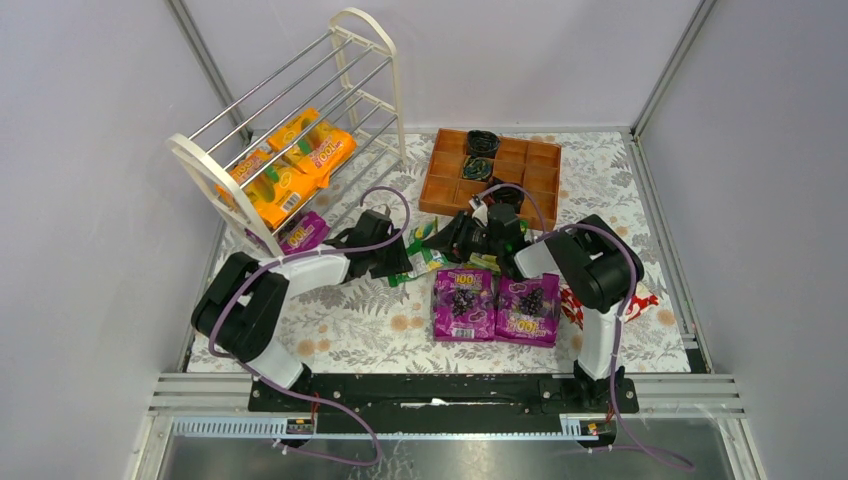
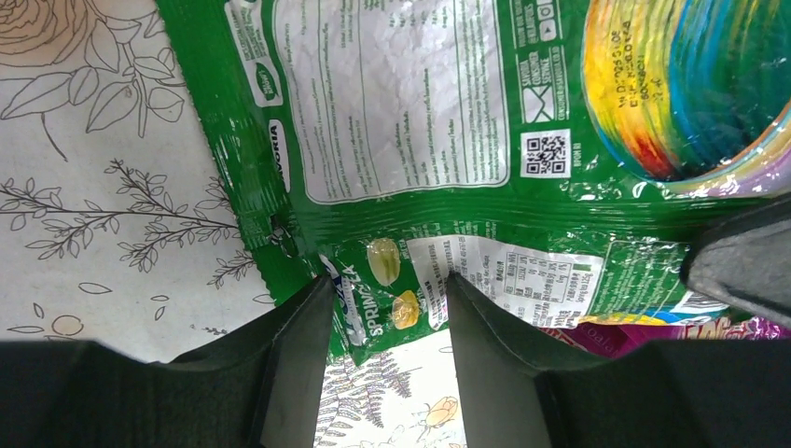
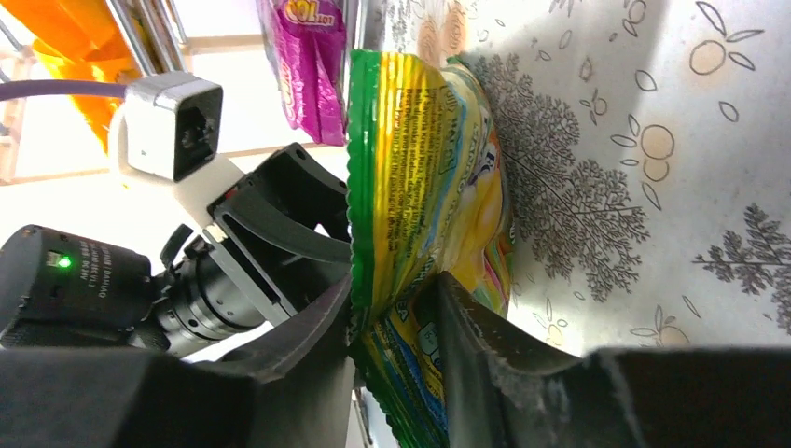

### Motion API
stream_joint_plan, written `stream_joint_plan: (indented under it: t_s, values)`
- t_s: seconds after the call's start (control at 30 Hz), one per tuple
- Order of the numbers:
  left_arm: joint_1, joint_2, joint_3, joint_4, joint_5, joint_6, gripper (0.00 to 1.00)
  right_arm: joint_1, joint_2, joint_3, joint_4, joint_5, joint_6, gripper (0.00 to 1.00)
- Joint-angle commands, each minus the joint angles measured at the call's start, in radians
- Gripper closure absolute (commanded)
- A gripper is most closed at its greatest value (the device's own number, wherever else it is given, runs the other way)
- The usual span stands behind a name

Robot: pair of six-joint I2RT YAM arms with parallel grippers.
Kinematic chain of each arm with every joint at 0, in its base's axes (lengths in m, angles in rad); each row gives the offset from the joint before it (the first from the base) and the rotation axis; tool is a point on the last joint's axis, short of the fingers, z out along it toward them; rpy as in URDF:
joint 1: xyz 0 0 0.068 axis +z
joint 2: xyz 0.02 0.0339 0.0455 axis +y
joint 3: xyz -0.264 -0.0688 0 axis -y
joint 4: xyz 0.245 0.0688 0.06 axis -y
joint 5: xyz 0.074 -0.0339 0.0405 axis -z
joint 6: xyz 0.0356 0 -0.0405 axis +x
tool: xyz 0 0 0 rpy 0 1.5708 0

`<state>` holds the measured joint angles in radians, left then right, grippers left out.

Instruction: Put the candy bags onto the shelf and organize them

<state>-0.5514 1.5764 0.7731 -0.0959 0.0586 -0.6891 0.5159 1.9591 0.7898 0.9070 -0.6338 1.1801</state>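
The cream-white shelf (image 1: 215, 170) stands at the back left with several orange candy bags (image 1: 300, 160) on a tier and a purple bag (image 1: 303, 232) low down. Two purple grape bags (image 1: 463, 303) lie flat on the table. My right gripper (image 3: 396, 317) is shut on the edge of a green candy bag (image 3: 420, 187), holding it tilted up off the table. My left gripper (image 2: 387, 299) is open, with the corner of a green bag (image 2: 392, 271) between its fingers. A larger green bag face (image 2: 401, 93) fills the view beyond. In the top view both grippers meet at the green bags (image 1: 428, 258).
An orange-brown wooden tray (image 1: 530, 185) with black coils stands at the back right. A red-and-white package (image 1: 640, 300) lies by the right arm. The left arm's camera and wrist (image 3: 177, 126) sit close beside the held bag. The right gripper's finger (image 2: 737, 266) shows in the left wrist view.
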Motion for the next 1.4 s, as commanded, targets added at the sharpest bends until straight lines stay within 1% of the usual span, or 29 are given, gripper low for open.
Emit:
stream_joint_plan:
  t_s: [0.0, 0.23, 0.3, 0.43, 0.53, 0.6, 0.67, 0.77, 0.83, 0.9, 1.0, 1.1, 1.23, 1.37]
  values:
    - [-0.005, -0.034, -0.009, 0.022, 0.041, 0.0, 0.48, 0.017, 0.0, 0.004, 0.148, -0.022, 0.069, 0.61]
    - [-0.007, -0.13, -0.004, -0.002, 0.04, 0.009, 0.47, 0.017, -0.055, -0.018, 0.032, 0.036, 0.005, 0.75]
    - [-0.007, -0.178, 0.004, -0.025, 0.034, 0.017, 0.45, 0.018, -0.068, -0.027, 0.031, 0.04, 0.007, 0.78]
    - [-0.007, -0.266, 0.032, -0.091, 0.015, 0.04, 0.41, 0.017, -0.1, -0.055, 0.037, 0.064, 0.023, 0.92]
    - [-0.007, -0.347, 0.065, -0.144, 0.014, 0.072, 0.38, 0.017, -0.146, -0.076, 0.044, 0.082, 0.043, 0.94]
    - [-0.007, -0.412, 0.095, -0.172, 0.029, 0.106, 0.35, 0.016, -0.184, -0.081, 0.045, 0.086, 0.059, 0.96]
    - [-0.007, -0.479, 0.141, -0.214, 0.044, 0.149, 0.28, 0.017, -0.23, -0.081, 0.035, 0.095, 0.074, 0.97]
    - [-0.007, -0.589, 0.246, -0.284, 0.062, 0.22, 0.19, 0.018, -0.317, -0.063, -0.032, 0.112, 0.072, 1.0]
    - [-0.007, -0.653, 0.313, -0.326, 0.066, 0.269, 0.14, 0.019, -0.379, -0.038, -0.085, 0.129, 0.064, 1.0]
    - [-0.007, -0.715, 0.385, -0.356, 0.059, 0.32, 0.09, 0.027, -0.444, 0.014, -0.171, 0.166, 0.048, 1.0]
    - [-0.007, -0.784, 0.49, -0.371, 0.035, 0.417, 0.02, 0.055, -0.524, 0.133, -0.302, 0.231, 0.004, 1.0]
    - [-0.007, -0.825, 0.598, -0.365, -0.048, 0.473, 0.01, 0.101, -0.559, 0.29, -0.395, 0.321, -0.041, 1.0]
    - [-0.007, -0.859, 0.71, -0.328, -0.1, 0.488, 0.01, 0.188, -0.513, 0.524, -0.474, 0.457, -0.056, 1.0]
    - [-0.007, -0.907, 0.751, -0.289, -0.149, 0.474, 0.01, 0.282, -0.418, 0.687, -0.417, 0.616, -0.013, 1.0]
